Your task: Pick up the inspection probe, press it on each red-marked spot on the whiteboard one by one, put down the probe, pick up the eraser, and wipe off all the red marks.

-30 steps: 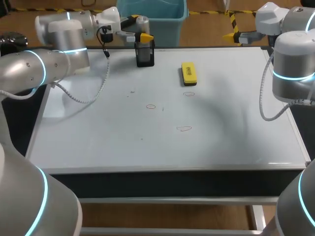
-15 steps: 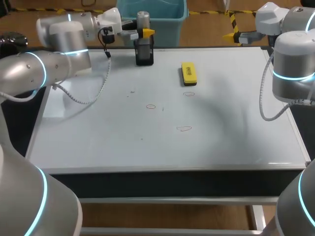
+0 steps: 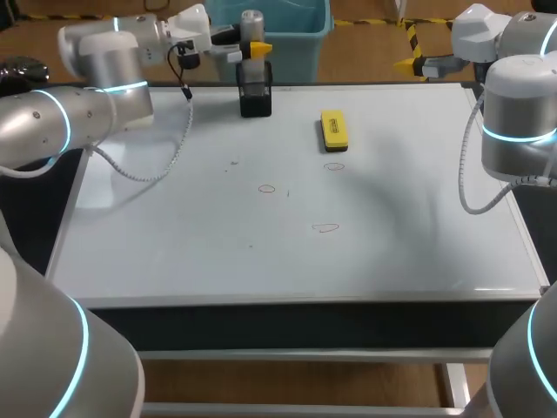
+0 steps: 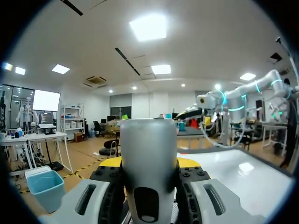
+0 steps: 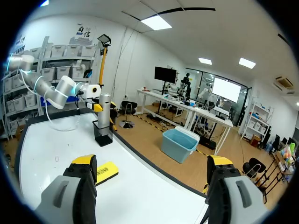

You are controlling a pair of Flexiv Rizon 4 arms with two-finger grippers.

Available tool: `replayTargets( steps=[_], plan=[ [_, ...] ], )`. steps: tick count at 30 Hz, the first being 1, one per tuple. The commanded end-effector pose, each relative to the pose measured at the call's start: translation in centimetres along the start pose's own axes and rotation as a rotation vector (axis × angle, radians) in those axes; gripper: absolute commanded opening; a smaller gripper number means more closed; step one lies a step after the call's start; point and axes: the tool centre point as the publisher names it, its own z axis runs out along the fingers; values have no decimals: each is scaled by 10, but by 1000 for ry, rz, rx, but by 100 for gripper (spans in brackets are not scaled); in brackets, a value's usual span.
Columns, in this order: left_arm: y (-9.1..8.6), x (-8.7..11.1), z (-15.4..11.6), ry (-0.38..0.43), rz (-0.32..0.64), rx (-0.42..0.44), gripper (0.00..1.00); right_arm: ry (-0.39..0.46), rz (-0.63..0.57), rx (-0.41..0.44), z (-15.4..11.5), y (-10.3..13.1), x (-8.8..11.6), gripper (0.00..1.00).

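My left gripper (image 3: 255, 50) is shut on the grey cylindrical inspection probe (image 3: 252, 26), which stands upright in the black holder (image 3: 255, 89) at the whiteboard's (image 3: 174, 235) back edge. Its lower end is still inside the holder. In the left wrist view the probe (image 4: 148, 158) fills the gap between the yellow-tipped fingers (image 4: 188, 162). The yellow eraser (image 3: 333, 129) lies flat to the right of the holder. Thin red marks (image 3: 266, 188) (image 3: 325, 228) (image 3: 334, 166) dot the middle of the board. My right gripper (image 3: 418, 63) hangs open and holds nothing, off the back right corner; from it the eraser (image 5: 106, 171) and probe (image 5: 104, 105) show.
A grey cable (image 3: 165, 165) loops from my left wrist over the board's back left part. My right arm's column (image 3: 518, 122) stands over the board's right edge.
My left gripper has shut on the probe and raised it a little out of the holder. The right arm has not moved.
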Motion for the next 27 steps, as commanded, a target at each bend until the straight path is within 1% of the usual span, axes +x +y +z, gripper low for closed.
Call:
replayTargets(
  steps=[1, 8, 15, 22, 27],
  plan=[
    [-19, 9, -5, -9, 2, -2, 0, 1, 0, 1, 0, 0, 0, 100],
    [-43, 9, -4, 2, 37, 37, 0, 1, 0, 1, 0, 0, 0, 100],
    [-73, 10, -5, 1, 69, 58, 0, 1, 0, 1, 0, 0, 0, 100],
    [-103, 12, -7, 1, 79, 77, 0, 1, 0, 1, 0, 0, 0, 100],
    [-117, 18, -15, 6, 75, 101, 0, 1, 0, 1, 0, 0, 0, 100]
  ],
)
